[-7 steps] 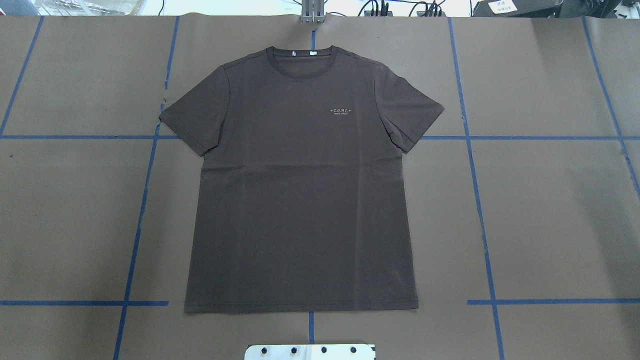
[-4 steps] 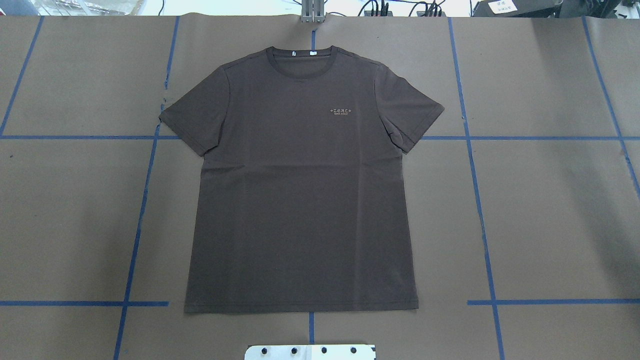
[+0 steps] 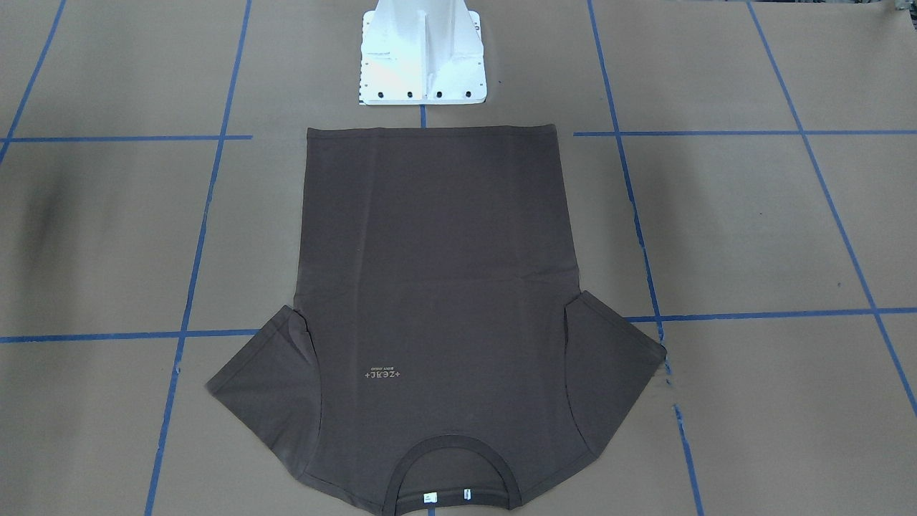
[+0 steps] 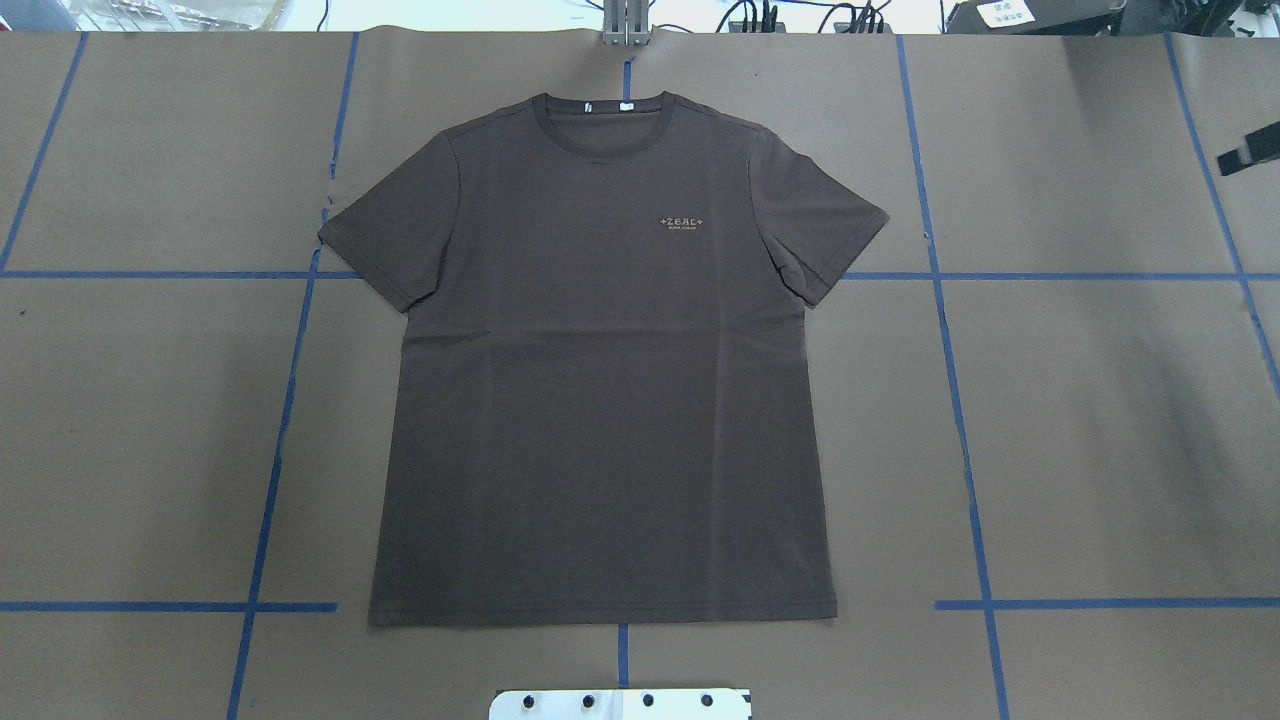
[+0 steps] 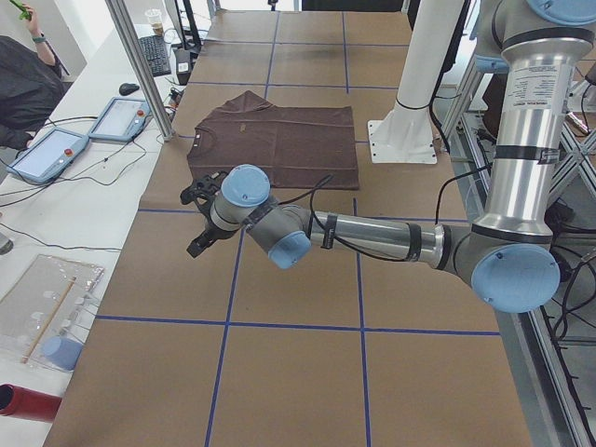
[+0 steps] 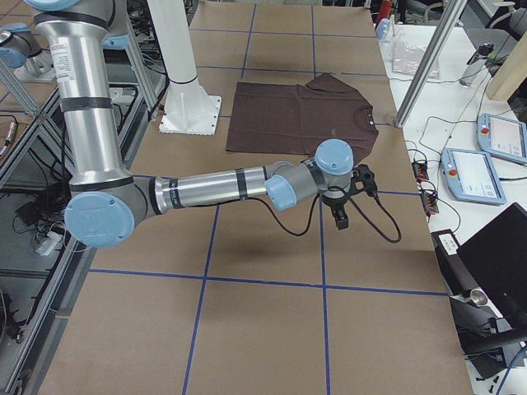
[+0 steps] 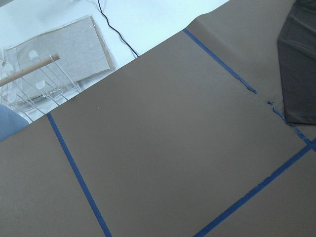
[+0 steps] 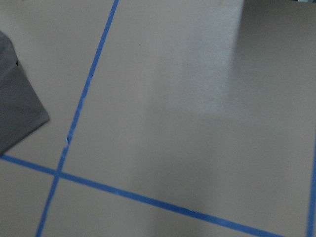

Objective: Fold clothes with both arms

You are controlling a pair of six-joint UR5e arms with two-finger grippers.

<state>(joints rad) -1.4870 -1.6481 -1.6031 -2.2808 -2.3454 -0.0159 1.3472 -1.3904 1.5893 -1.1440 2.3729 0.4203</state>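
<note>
Dark brown T-shirt spread flat, logo up, in the middle of the brown paper, hem near the white base, collar at the far side, with left gripper and right gripper above bare paper beyond either sleeve, touching nothing, fingers wide open.

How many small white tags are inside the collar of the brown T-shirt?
2. Both lie inside the back of the collar of the T-shirt, side by side: a wider tag near the middle, a narrow tag toward the robot's left. None looks hidden.
</note>
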